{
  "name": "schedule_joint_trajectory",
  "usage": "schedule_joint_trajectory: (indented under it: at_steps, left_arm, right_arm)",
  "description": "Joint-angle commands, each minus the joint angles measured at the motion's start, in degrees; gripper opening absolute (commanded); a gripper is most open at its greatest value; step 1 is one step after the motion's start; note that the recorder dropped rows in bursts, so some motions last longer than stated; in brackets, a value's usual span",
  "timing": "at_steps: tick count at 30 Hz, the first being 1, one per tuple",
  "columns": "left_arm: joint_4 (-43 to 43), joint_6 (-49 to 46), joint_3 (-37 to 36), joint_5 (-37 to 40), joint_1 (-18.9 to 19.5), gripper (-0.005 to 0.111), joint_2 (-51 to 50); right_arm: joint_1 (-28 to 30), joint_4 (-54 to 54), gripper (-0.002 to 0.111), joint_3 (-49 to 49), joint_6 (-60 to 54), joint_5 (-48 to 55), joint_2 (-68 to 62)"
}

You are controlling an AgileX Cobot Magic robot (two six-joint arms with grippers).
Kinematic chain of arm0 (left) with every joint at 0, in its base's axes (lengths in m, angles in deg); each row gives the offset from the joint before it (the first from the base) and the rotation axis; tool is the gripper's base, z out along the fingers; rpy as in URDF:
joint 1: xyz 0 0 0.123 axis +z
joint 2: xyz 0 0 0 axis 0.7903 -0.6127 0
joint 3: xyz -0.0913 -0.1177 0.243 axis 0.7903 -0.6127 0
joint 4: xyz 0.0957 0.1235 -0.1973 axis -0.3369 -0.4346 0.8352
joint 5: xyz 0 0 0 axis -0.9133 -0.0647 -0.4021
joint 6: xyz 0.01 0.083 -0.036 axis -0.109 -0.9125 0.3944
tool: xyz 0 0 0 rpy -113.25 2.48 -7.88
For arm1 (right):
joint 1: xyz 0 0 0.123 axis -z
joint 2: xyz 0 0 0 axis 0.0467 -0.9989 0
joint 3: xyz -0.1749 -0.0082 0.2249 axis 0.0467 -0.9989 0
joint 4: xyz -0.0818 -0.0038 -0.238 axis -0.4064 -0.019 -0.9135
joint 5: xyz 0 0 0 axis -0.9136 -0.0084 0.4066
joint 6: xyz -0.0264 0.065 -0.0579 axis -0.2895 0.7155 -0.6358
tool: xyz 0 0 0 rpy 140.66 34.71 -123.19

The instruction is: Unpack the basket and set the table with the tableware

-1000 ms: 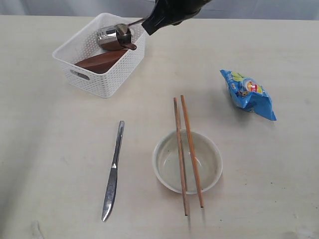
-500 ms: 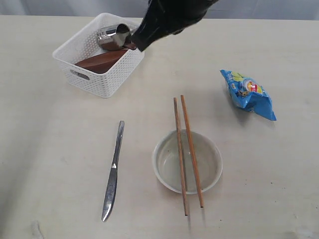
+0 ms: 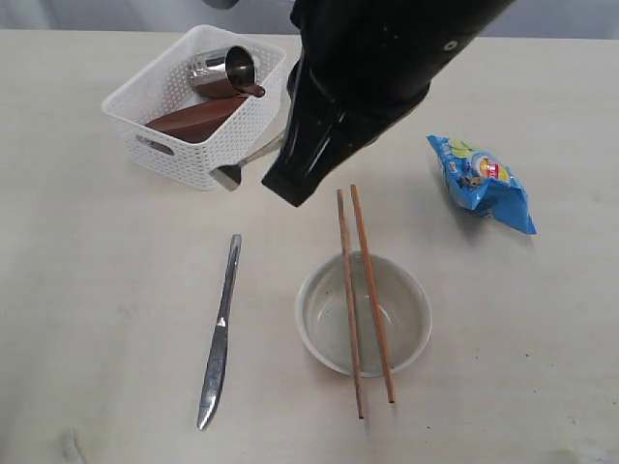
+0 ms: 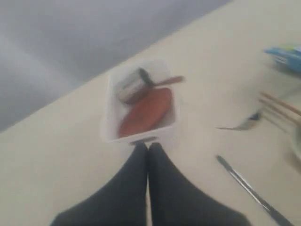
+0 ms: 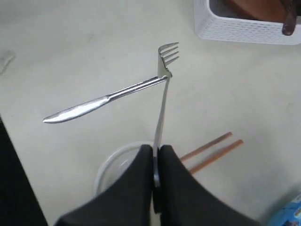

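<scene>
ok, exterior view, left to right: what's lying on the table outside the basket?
knife → bowl → snack bag. Left out: chopsticks, which lie across the bowl.

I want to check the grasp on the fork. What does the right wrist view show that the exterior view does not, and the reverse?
Only the right wrist view: the right fingers shut on the handle of the fork. Only the exterior view: the steel cup lying in the basket, and the chopsticks resting across the whole bowl. Both: the fork, the knife on the table, and part of the basket.
</scene>
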Motion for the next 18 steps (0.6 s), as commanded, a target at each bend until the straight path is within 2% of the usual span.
schedule_joint_trajectory:
  at_steps: [1, 4, 10, 12, 16, 18]
  left_arm:
    - [13.3, -17.3, 3.6, 12.6, -2.4, 0.0, -6.1]
    - [16.3, -21.5, 3.7, 14.6, -2.8, 0.0, -10.0]
    - [22.6, -26.6, 3.7, 22.3, -2.8, 0.003, -18.4]
    - [25.5, -29.4, 3.7, 22.3, -2.8, 0.011, -19.3]
    - [26.8, -32.2, 3.7, 21.9, -2.8, 0.039, -19.7]
    - [26.9, -33.0, 3.3, 20.0, -2.8, 0.049, -19.7]
  right_arm:
    - [-0.1, 6.9, -0.001, 0.0, -4.8, 0.6, 0.4]
    - [0.0, 10.1, -0.001, 0.0, -8.2, 0.1, 0.4]
    - [0.0, 9.4, -0.001, 0.0, -11.1, -1.3, 0.3]
    - [0.0, 9.4, -0.001, 0.0, -11.4, -1.7, 0.3]
    - [0.0, 9.6, -0.001, 0.0, -12.3, -3.0, -0.5]
    - [0.9, 11.5, -0.001, 0.0, -13.9, -2.8, -1.6]
